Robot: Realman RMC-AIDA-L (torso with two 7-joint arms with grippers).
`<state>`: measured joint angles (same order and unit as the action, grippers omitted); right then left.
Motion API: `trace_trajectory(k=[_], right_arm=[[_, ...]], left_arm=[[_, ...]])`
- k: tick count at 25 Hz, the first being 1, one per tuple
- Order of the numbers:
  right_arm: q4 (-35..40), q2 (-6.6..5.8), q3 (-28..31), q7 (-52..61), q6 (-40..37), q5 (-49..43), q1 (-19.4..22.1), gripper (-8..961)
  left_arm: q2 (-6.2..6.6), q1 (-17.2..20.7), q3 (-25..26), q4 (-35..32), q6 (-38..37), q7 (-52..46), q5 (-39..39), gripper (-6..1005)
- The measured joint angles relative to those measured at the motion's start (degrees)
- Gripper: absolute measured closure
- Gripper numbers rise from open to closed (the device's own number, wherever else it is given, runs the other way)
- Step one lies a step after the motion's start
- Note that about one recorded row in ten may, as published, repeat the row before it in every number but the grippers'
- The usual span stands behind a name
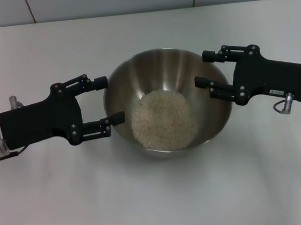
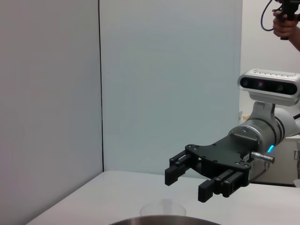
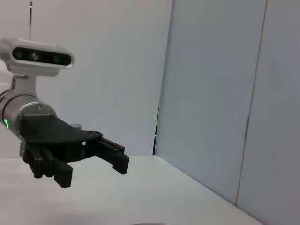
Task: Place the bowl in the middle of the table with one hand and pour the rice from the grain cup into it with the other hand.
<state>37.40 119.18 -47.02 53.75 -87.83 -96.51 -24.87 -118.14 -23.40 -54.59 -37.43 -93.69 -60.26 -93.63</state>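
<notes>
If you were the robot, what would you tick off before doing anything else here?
1. Bowl near the middle of the table: ok.
2. Rice inside the bowl: ok.
3. No grains visibly spilled on the table: ok.
4. Left hand open, holding nothing: ok.
5. Right hand open, holding nothing: ok.
6. Where the grain cup ended up: cannot tell, not visible from above.

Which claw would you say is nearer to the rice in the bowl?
Left, narrowly. The left claw, open, has its lower finger over the bowl's rim, beside the rice. The right claw, also open, sits at the opposite rim.
</notes>
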Motion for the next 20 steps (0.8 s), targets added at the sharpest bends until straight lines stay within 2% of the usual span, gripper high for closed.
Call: trace_trajectory(k=[20], right_arm=[[-0.9,0.07,0.0,-0.5,0.7,0.6,-0.1,391]], left_arm=[[-0.17,0.1,1.0,0.1,-0.4,0.8,0.0,172]])
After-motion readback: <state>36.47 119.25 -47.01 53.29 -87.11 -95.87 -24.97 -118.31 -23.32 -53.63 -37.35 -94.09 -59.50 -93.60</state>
